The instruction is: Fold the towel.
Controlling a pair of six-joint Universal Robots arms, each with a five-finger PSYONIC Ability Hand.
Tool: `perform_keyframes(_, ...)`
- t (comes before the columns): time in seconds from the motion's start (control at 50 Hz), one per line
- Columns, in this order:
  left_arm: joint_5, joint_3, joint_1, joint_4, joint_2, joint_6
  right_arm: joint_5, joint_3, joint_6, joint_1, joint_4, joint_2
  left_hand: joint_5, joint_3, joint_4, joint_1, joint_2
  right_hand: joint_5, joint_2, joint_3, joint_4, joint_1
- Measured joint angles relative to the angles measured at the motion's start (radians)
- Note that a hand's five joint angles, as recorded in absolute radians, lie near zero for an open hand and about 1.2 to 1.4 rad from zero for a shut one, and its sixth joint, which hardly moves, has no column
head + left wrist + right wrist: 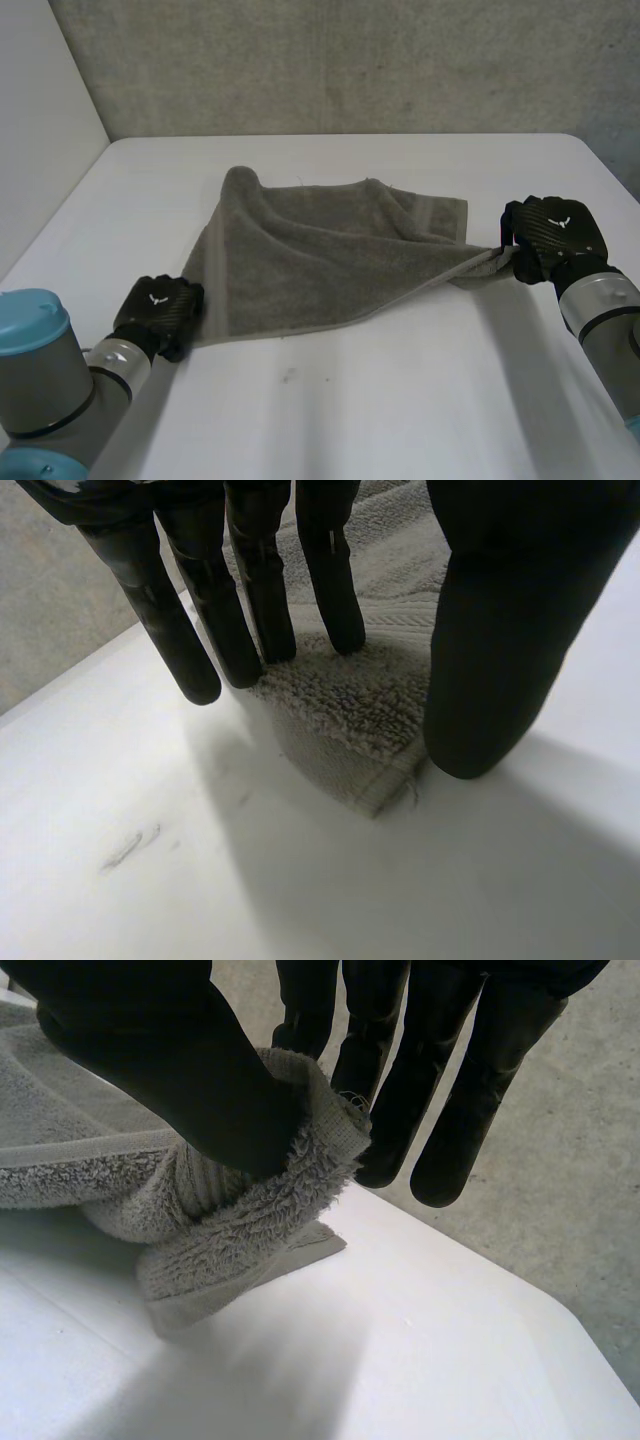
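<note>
The towel (330, 255) is grey terry cloth with a nubbly pile and a flat woven hem band. Beneath it the table (400, 400) is smooth, matt white; the wall (350, 60) behind it looks rough, perhaps concrete.

Head view: the left hand (160, 308) covers the near corner of the towel (320, 260), and its fingers are hidden under its own back. The right hand (553, 236) masks the corner it pinches. Right wrist view: the thumb (190, 1090) hides the pinched edge. A mark (288, 376) on the table (420, 400) is too small to identify.
</note>
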Motion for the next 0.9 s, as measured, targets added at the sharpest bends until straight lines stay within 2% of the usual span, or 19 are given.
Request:
perform_keyframes(0.3, 0.004, 0.099, -0.001, 0.077, -0.058, 0.0, 0.0, 0.001, -0.002, 0.004, 0.0, 0.004, 0.172, 0.177, 0.174, 0.176, 0.177, 0.0, 0.0, 0.0, 0.0, 0.0)
perform_keyframes(0.36, 0.008, 0.131, -0.001, 0.074, -0.081, 0.0, 0.0, 0.001, -0.003, 0.005, 0.0, 0.004, 0.375, 0.373, 0.376, 0.394, 0.374, 0.0, 0.0, 0.0, 0.0, 0.0)
perform_keyframes(0.42, 0.013, 0.152, -0.001, 0.07, -0.097, 0.0, 0.0, 0.0, -0.004, 0.005, 0.0, 0.005, 0.478, 0.481, 0.484, 0.468, 0.487, 0.0, 0.0, 0.0, 0.0, 0.0)
perform_keyframes(0.66, 0.024, 0.184, 0.004, 0.051, -0.113, 0.003, 0.0, -0.009, -0.011, -0.001, 0.005, 0.0, 0.553, 0.57, 0.578, 0.514, 0.575, 0.001, 0.0, 0.0, 0.0, 0.0)
perform_keyframes(0.8, 0.024, 0.143, 0.036, -0.037, 0.058, 0.001, 0.001, -0.043, -0.073, -0.004, 0.076, -0.05, 0.553, 0.574, 0.582, 0.52, 0.579, 0.001, 0.0, 0.0, 0.0, 0.0)
perform_keyframes(0.9, 0.025, 0.123, 0.047, -0.137, 0.262, -0.001, 0.004, -0.095, -0.153, -0.006, 0.193, -0.14, 0.553, 0.575, 0.583, 0.52, 0.579, 0.001, 0.0, 0.0, 0.0, 0.0)
